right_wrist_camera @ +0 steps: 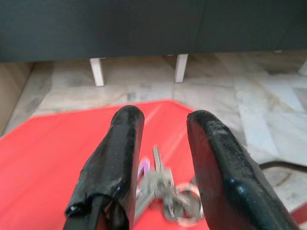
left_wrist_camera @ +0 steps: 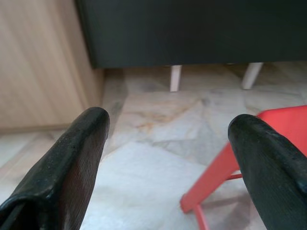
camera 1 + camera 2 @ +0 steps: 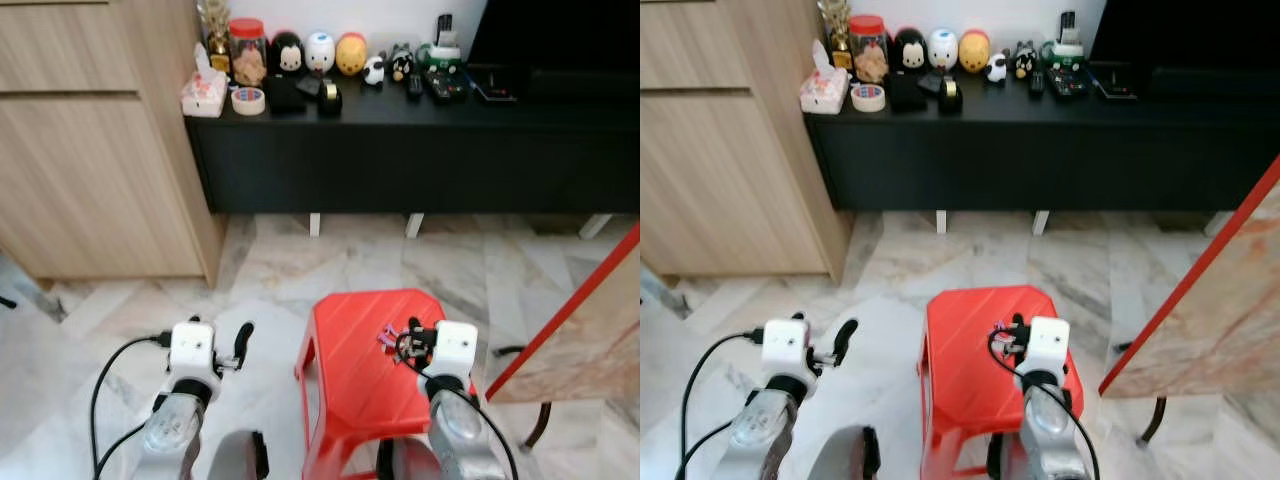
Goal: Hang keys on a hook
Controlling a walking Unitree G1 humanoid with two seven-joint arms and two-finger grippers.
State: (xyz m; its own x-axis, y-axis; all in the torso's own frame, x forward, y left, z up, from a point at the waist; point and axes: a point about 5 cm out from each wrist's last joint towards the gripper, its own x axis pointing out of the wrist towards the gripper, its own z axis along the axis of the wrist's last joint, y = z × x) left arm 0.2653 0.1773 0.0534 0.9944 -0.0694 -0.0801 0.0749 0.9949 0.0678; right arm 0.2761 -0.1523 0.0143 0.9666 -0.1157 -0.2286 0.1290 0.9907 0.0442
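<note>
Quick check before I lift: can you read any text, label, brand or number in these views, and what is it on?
No text can be read here.
Red-lidded jar: no label legible.
Tissue pack: pattern too blurred to read.
Remote controls: buttons too small to read.
Keys, lying between the right gripper's open jaws on the red stool: no stamping can be made out.
</note>
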